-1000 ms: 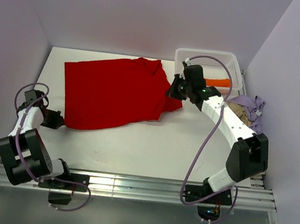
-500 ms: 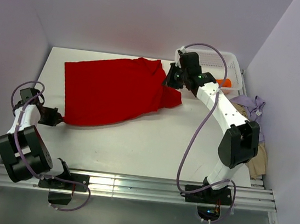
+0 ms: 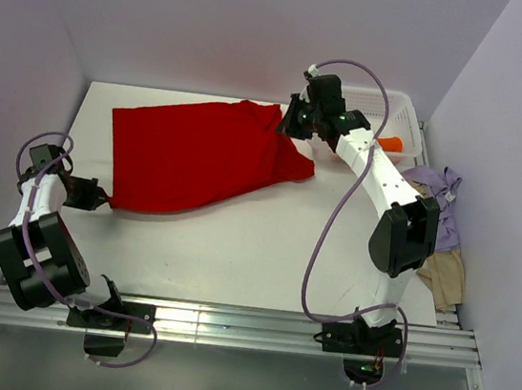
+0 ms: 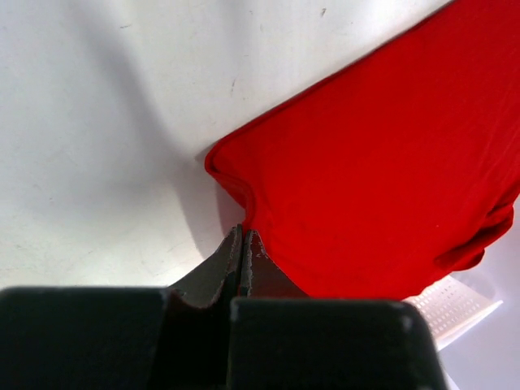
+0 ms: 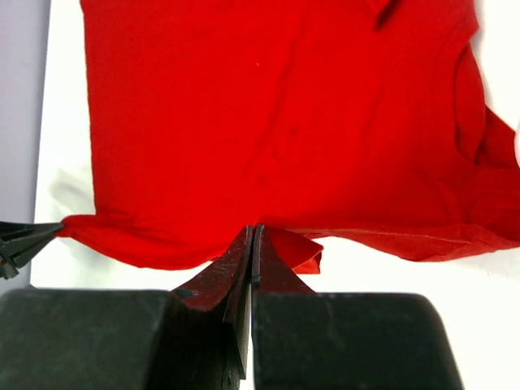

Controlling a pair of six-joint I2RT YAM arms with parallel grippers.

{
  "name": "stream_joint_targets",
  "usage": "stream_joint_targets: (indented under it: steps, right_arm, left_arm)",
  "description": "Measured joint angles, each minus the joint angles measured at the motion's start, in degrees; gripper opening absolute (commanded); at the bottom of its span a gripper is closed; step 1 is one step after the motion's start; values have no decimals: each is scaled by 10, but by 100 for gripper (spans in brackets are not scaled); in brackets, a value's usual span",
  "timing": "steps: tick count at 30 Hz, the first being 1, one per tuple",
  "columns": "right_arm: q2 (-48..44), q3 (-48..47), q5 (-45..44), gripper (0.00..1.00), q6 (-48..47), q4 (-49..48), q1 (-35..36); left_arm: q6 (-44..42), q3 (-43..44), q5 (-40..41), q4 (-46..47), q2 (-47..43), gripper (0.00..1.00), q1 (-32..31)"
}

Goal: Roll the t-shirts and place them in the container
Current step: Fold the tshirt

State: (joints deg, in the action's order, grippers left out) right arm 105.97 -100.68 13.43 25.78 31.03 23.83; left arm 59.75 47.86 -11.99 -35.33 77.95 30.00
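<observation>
red t-shirt (image 3: pixel 199 153) lies spread on the tabletop (image 3: pixel 264 244). the left hand (image 3: pixel 99 199) pinches its near left corner, the right hand (image 3: pixel 287 128) its near edge, toward the right.

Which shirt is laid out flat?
The red t-shirt, spread across the table and pinched by the left hand and the right hand. The lavender shirt and beige shirt lie bunched at the right edge; the orange shirt is in the basket.

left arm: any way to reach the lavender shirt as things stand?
Probably not. The left gripper is shut on a corner of the red shirt at the left edge; the lavender shirt lies far right, beyond the right arm.
</observation>
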Motion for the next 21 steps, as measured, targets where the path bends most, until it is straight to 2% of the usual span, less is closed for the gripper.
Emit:
stream_joint_targets:
  steps: [21]
  right_arm:
    - [87, -81, 52, 0, 15, 5, -47]
  left_arm:
    - [2, 44, -21, -9, 77, 0, 12]
